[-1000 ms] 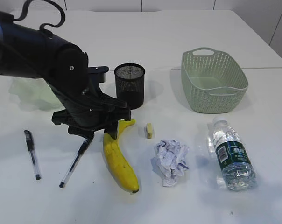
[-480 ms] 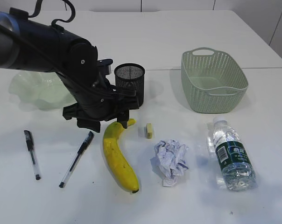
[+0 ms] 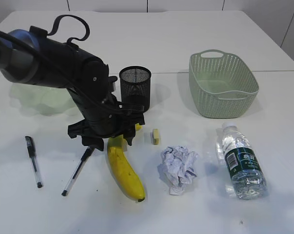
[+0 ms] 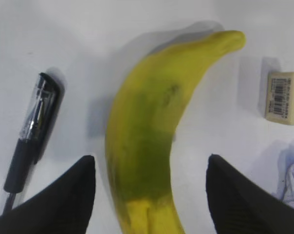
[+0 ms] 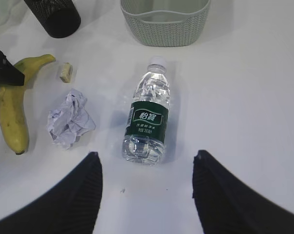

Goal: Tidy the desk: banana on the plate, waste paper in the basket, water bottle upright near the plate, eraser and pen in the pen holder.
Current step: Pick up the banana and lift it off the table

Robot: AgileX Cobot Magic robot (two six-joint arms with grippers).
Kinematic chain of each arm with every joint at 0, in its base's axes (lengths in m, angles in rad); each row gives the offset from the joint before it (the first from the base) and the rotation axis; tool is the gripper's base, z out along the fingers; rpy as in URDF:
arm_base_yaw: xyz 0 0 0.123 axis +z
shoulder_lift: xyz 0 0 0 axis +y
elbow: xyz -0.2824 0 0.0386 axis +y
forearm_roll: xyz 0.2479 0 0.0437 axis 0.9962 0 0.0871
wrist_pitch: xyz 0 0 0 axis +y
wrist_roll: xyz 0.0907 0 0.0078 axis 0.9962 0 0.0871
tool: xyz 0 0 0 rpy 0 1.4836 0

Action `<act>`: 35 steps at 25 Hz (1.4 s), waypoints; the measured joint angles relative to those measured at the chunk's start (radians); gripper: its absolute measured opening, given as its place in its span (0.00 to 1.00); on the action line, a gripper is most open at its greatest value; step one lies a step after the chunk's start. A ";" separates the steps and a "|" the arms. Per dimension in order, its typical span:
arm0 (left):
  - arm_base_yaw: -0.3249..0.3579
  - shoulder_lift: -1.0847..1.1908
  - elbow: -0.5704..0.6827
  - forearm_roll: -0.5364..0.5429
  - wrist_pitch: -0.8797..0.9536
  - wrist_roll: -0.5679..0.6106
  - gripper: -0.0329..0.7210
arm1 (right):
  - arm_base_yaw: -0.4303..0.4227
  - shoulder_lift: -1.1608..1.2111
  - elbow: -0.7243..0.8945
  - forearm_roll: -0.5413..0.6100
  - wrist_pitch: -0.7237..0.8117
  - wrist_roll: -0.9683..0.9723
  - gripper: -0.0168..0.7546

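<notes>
My left gripper [image 4: 149, 183] hung spread wide over the banana [image 4: 159, 131], a finger on either side of it; the fruit's long axis ran between them, stem pointing away. It lay flat on the table [image 3: 195, 48], yellow with a greenish back, probably untouched. My right gripper [image 5: 147, 187] was open, far off.

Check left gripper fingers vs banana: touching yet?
Apart. The left wrist view shows bare table between each of the left gripper fingers and the banana; the jaws straddle it, open.
</notes>
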State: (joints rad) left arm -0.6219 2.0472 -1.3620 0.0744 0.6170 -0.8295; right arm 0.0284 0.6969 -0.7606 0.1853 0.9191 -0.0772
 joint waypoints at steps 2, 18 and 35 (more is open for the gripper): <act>0.000 0.011 0.000 0.000 0.000 -0.001 0.71 | 0.000 0.000 0.000 0.001 0.000 0.000 0.59; 0.000 0.028 0.000 0.009 -0.031 -0.002 0.70 | 0.000 0.000 0.000 0.005 0.000 -0.002 0.59; 0.000 0.051 0.000 0.049 -0.021 -0.002 0.65 | 0.000 0.000 0.000 0.007 0.000 -0.002 0.59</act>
State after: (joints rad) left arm -0.6219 2.0983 -1.3620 0.1230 0.5956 -0.8318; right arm 0.0284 0.6969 -0.7606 0.1921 0.9191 -0.0787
